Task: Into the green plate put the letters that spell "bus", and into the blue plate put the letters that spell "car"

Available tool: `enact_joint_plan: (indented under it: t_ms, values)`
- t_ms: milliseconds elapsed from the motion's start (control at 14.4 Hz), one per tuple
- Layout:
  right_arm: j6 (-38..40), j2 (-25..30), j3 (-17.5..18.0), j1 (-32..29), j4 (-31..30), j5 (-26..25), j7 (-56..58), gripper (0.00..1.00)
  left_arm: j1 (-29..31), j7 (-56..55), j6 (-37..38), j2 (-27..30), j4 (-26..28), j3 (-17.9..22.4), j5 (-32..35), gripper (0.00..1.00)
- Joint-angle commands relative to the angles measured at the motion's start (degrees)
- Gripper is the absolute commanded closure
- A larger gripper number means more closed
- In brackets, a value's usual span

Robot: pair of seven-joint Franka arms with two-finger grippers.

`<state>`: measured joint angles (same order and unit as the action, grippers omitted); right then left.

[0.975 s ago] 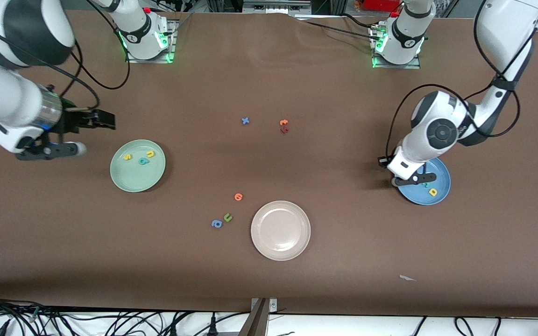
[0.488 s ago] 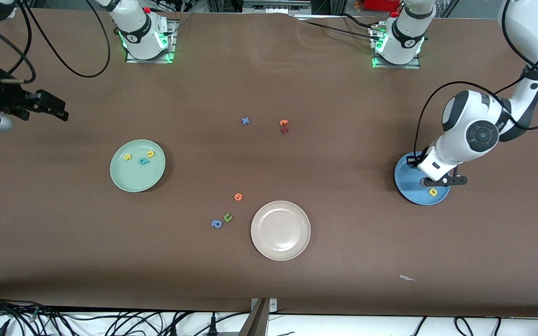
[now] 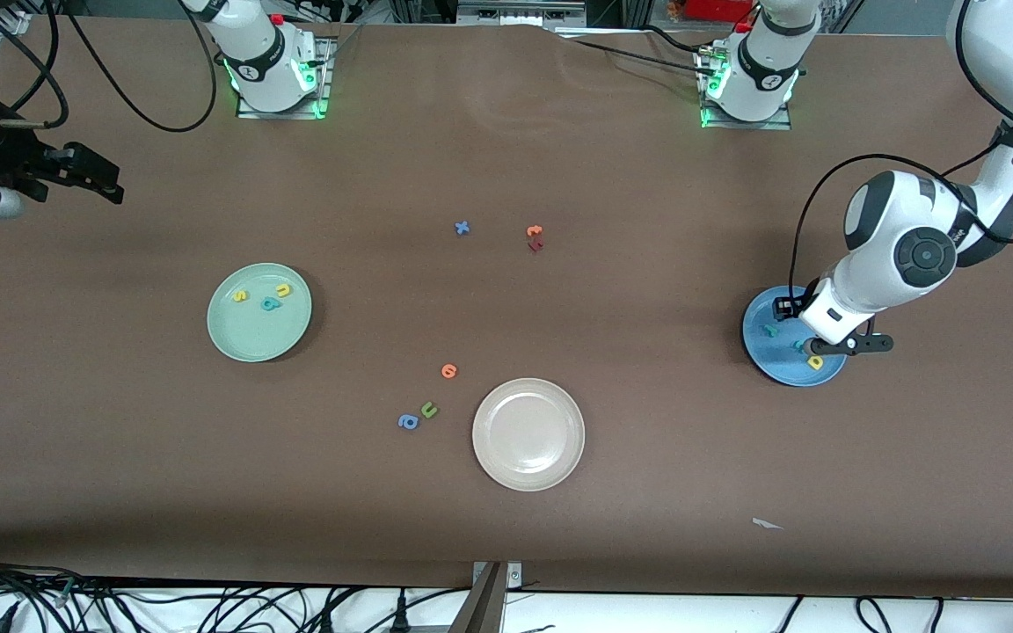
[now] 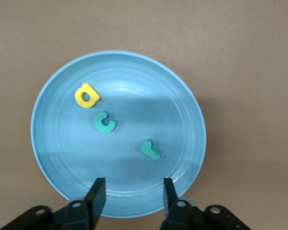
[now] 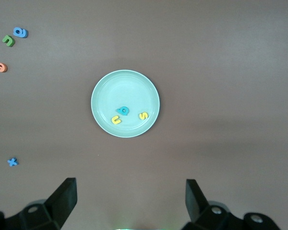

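Since a second ago, when our left gripper (image 4: pixel 131 201) was shut low in the blue plate (image 3: pixel 766 365), its fingers have parted to a middling gap with nothing between them, and it now hangs just above the plate's rim. Nearest the front camera lies the empty cream-white plate (image 3: pixel 528 475), with the blue "a" (image 3: pixel 408 422), olive-green "u" (image 3: pixel 428 410) and orange round letter (image 3: pixel 448 371) beside it. Farther up, the blue plate holds the yellow "a" (image 4: pixel 87 95), teal "c" (image 4: pixel 105 121) and newly released teal "r" (image 4: pixel 150 149). The green plate (image 3: pixel 234 343) holds the yellow "s" (image 5: pixel 143 115), yellow "u" (image 5: pixel 116 120) and teal "b" (image 5: pixel 122 111). Our right gripper (image 5: pixel 129 203) has pulled away toward the right arm's end, fingers spread wide and empty. We judge both words complete.
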<state>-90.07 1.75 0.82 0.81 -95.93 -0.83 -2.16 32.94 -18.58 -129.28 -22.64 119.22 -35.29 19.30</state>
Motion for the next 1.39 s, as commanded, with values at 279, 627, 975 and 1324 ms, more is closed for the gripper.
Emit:
enact_joint_plan:
  t_ms: [279,627,975,1324]
  values:
    - [2.09,-2.9,-0.55,-0.55,3.29,-1.28,-2.93,0.0,0.37,0.3,13.68,1.19,-13.81,-1.98,-0.84,0.04]
    - [2.36,-2.46,1.38,-0.11,3.29,-2.07,-3.02,0.0,0.37,0.39,27.04,1.19,-26.91,-2.59,-0.84,0.0]
    - [2.36,-1.58,1.64,-0.11,3.38,-2.16,-2.94,0.0,0.37,0.39,35.04,1.19,-37.55,-2.86,-5.4,0.0]
    - [3.85,-0.96,1.56,-0.11,3.38,-2.07,-3.02,0.0,0.37,0.3,39.1,2.5,-41.44,-2.42,-5.76,0.01]
